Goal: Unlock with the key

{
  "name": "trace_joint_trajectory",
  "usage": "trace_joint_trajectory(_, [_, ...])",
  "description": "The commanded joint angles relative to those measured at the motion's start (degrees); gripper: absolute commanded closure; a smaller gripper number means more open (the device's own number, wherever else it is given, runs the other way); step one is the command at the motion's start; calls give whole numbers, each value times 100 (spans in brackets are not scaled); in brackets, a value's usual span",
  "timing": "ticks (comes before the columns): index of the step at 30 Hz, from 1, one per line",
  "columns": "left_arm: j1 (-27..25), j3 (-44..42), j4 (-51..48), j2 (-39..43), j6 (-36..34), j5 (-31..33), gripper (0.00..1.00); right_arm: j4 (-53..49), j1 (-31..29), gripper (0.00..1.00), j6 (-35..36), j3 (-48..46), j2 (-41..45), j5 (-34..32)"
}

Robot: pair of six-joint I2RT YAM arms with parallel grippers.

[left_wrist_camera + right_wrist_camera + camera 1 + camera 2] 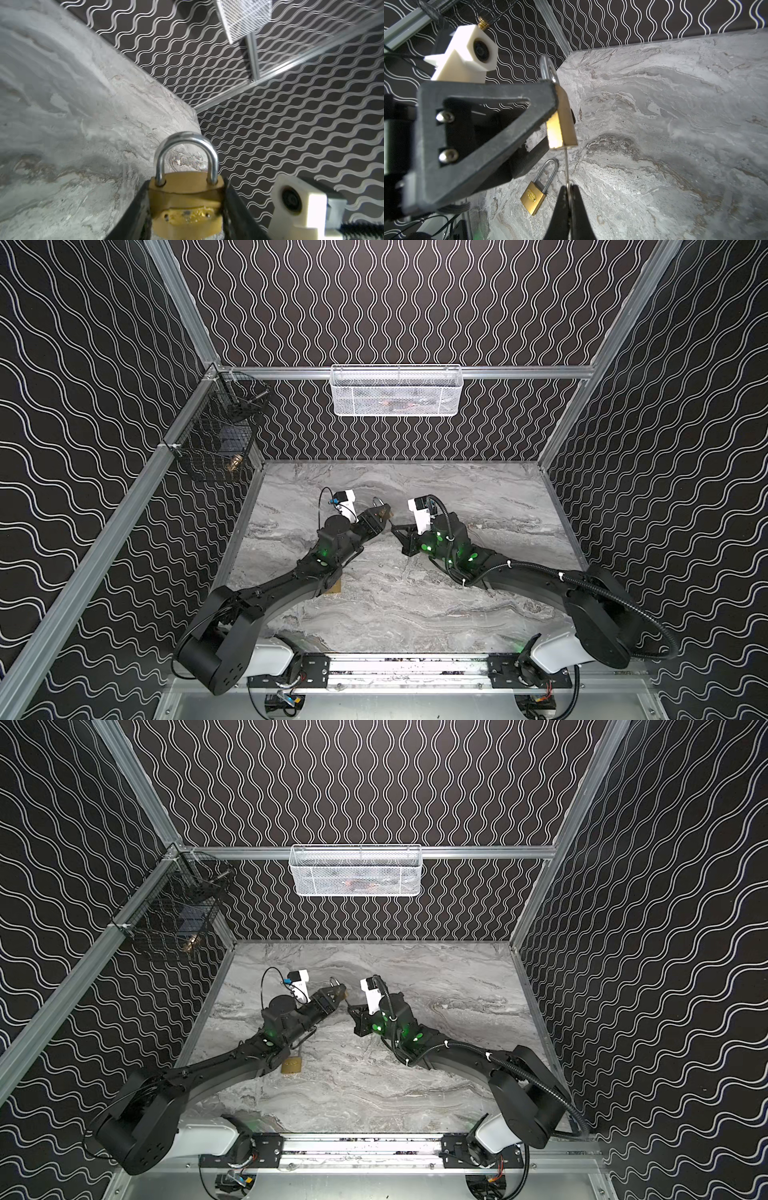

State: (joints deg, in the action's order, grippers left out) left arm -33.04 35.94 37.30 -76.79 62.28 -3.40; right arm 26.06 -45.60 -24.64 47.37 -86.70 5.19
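My left gripper (pixel 186 187) is shut on a brass padlock (pixel 186 199), gripping its body from both sides above the marble table (pixel 457 614). Its steel shackle (pixel 187 141) is closed and points away from the wrist. My right gripper (pixel 568 187) is shut on the key (pixel 566 166), seen edge-on as a thin blade. The blade's tip reaches the bottom face of the held padlock (pixel 564 120); how deep it sits I cannot tell. In both top views the left gripper (pixel 380 512) and right gripper (pixel 397 529) meet near the table's middle.
A second brass padlock (pixel 533 197) lies flat on the table under the left forearm, also visible in a top view (pixel 291 1065). A white mesh basket (pixel 395 389) hangs on the back wall. A black wire basket (pixel 220 435) hangs at the left wall.
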Motion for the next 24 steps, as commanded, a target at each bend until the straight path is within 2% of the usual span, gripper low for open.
trace_joint_trajectory(1, [-249,161,-800,-53,556,14,100,751,-74,100,-169,39,-71,-562])
trace_joint_trajectory(4, [-550,219,-994,-165,724,572,100,709,-162,100,-231,106,-130,-824])
trace_joint_trajectory(10, [-782,229,-998,-194,752,1137,100,294,-221,100,-328,325,-234,-989])
trace_joint_trajectory(16, [-783,193,-658,-363,408,733,100,335,-221,100,-296,312,-187,-467])
trace_joint_trajectory(19, [-774,130,-550,-400,-1,412,100,312,-213,100,-291,196,-17,-322])
trace_joint_trajectory(24, [-779,-146,-175,-390,-274,278,100,462,-212,100,-311,-53,168,-149])
